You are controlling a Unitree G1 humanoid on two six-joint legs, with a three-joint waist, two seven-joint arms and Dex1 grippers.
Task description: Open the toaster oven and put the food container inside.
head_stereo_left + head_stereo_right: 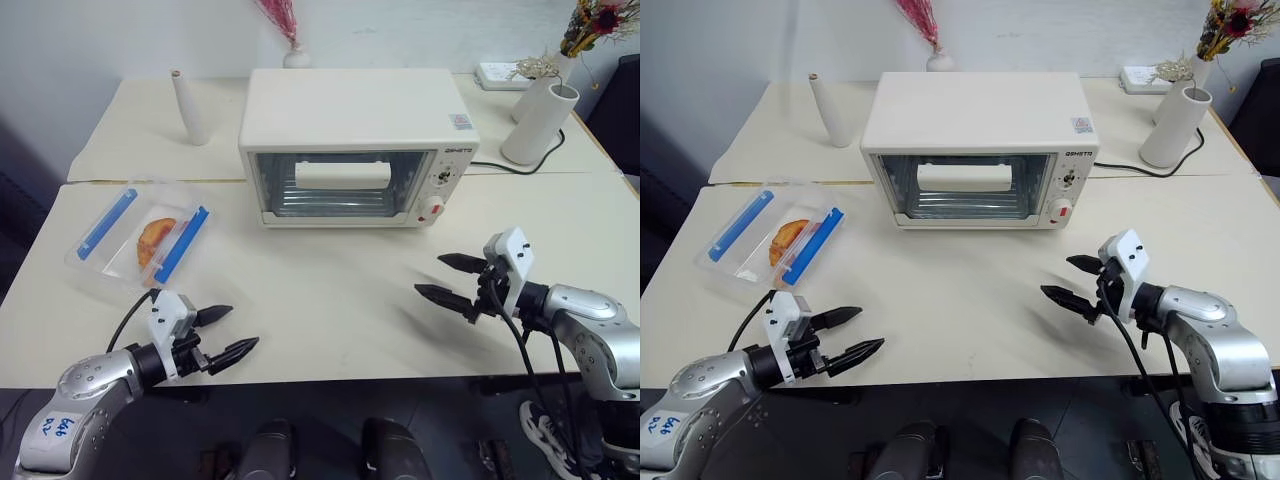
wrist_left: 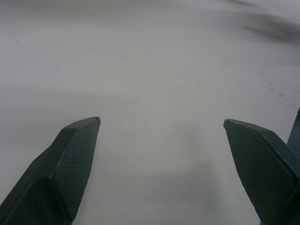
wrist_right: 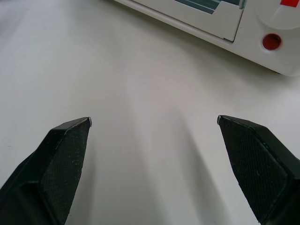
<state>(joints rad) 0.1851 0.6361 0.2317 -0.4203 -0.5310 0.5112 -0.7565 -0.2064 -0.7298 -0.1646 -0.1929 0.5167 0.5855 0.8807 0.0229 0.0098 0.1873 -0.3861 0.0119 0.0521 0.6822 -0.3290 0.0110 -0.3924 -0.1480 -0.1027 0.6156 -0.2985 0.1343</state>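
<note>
**Two open grippers, oven door not yet opened**

Both grippers hover empty over the table (image 1: 330, 300), fingers spread wide. The toaster oven (image 1: 355, 145) serves as the landmark: it stands at the far middle of the table, glass door shut, its white bar handle (image 1: 342, 174) running crosswise along the upper part of the door.

The right gripper (image 1: 452, 279) hangs in front of the oven's knob side, pointing inward toward the door; the oven's lower front corner and red knob (image 3: 272, 41) show in the right wrist view. The left gripper (image 1: 225, 335) sits farther from the oven, near the table's front edge. So the right arm looks the nearer one for the handle, which lies ahead and inward of it.

The food container (image 1: 143, 238) lies to the oven's left and slightly forward, its long axis slanting toward the oven, just beyond the left gripper.

Bare tabletop lies in front of the door, likely enough room for it to swing down. A white bottle (image 1: 190, 107) and a white vase (image 1: 538, 122) stand behind, well apart from any path.
</note>
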